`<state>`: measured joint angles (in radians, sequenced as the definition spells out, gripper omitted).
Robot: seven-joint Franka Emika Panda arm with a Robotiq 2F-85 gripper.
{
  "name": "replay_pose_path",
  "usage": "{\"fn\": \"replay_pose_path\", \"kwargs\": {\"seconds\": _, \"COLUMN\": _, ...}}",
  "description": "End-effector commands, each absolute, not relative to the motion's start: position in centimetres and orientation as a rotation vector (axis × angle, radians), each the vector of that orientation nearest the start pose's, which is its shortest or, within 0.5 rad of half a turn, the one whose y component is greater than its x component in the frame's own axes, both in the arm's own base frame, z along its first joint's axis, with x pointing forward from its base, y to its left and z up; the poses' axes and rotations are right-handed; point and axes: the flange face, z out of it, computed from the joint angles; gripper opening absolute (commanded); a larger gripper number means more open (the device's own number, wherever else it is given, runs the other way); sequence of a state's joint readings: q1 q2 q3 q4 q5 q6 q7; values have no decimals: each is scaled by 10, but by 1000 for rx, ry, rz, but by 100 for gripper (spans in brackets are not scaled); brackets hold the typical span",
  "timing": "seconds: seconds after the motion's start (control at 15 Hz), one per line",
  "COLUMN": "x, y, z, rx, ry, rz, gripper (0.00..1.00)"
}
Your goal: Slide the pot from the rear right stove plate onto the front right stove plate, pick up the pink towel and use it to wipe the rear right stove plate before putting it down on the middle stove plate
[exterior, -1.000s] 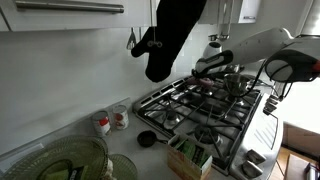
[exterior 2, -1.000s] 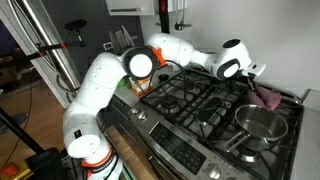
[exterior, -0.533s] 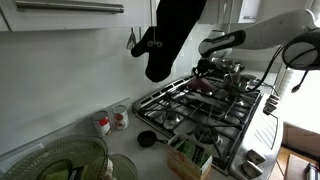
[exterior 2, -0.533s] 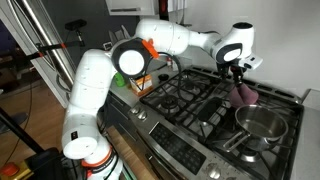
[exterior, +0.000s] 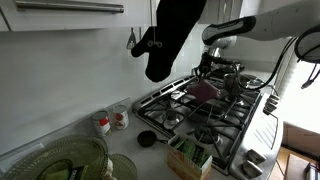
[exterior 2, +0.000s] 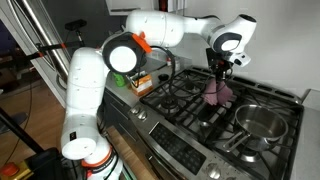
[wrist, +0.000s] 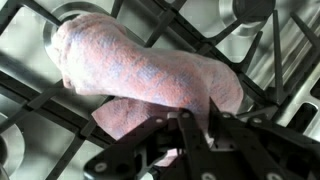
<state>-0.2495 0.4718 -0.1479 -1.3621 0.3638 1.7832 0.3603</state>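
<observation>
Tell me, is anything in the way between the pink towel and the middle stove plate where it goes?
Nothing I can see. The claw holds the pink towel hanging over the stove, and the middle stove plate below shows only bare grate. The pot sits off to the side, not under the towel.

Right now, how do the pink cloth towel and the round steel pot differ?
The pink cloth towel hangs from the gripper; the round steel pot sits on the stove grates. The towel is soft and crumpled, the pot rigid and shiny. Both are above those grates.
</observation>
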Motion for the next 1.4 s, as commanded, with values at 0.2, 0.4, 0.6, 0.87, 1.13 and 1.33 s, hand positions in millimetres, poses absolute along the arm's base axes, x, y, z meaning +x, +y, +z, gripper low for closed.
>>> {"fn": "replay_pose_path", "kwargs": {"seconds": 0.2, "x": 655, "y": -238, "z": 478, "rx": -2650, "ry": 1219, "rz": -217, "gripper": 70}}
{"fn": "replay_pose_path", "kwargs": {"seconds": 0.4, "x": 649, "y": -247, "z": 504, "rx": -2679, "ry": 1247, "rz": -324, "gripper": 92}}
{"fn": "replay_pose_path", "kwargs": {"seconds": 0.6, "x": 634, "y": -260, "z": 536, "rx": -2787, "ry": 1362, "rz": -458, "gripper": 100}}
{"fn": "replay_pose_path", "kwargs": {"seconds": 0.87, "x": 610, "y": -286, "z": 568, "rx": -2898, "ry": 1512, "rz": -683, "gripper": 100}}
{"fn": "replay_pose_path", "kwargs": {"seconds": 1.13, "x": 585, "y": -318, "z": 572, "rx": -2859, "ry": 1864, "rz": -736, "gripper": 100}}
{"fn": "replay_pose_path", "kwargs": {"seconds": 1.33, "x": 571, "y": -331, "z": 564, "rx": -2666, "ry": 2118, "rz": -695, "gripper": 100}}
